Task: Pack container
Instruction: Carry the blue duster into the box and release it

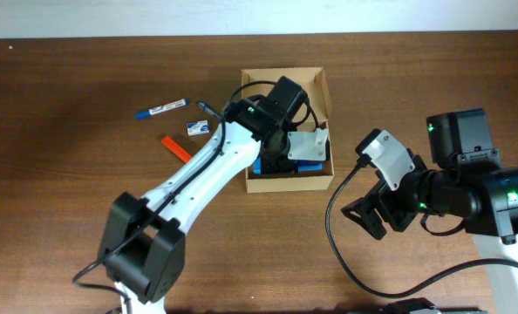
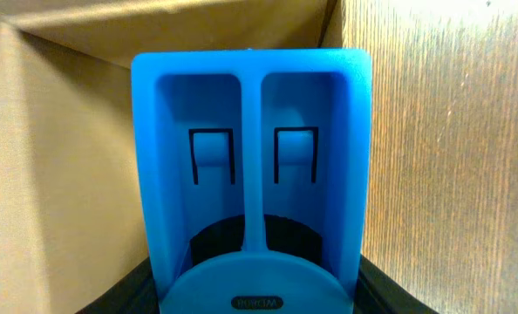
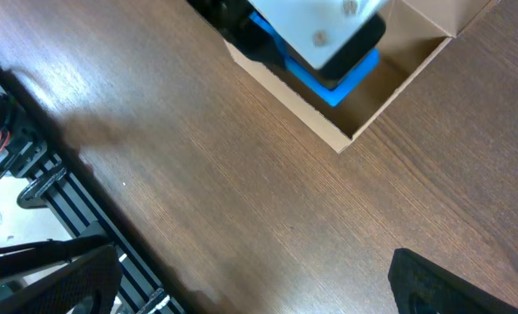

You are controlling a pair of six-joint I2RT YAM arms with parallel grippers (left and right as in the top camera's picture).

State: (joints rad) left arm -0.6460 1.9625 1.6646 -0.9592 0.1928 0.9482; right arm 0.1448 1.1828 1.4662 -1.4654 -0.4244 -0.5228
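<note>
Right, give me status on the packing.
Left gripper shut on blue plastic piece inside container. Right gripper open, clear of it. Marker, orange strip on table, left of container.

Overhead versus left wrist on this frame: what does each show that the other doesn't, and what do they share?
Only overhead: the blue marker, orange strip and small white-and-blue item lying on the table left of the container, plus the right gripper, open, off to the container's right. Only left wrist: the blue plastic item close up, showing its two-channel moulded face, apparently held in the left gripper. Both: that blue item, the container's cardboard wall and the wood table.
</note>
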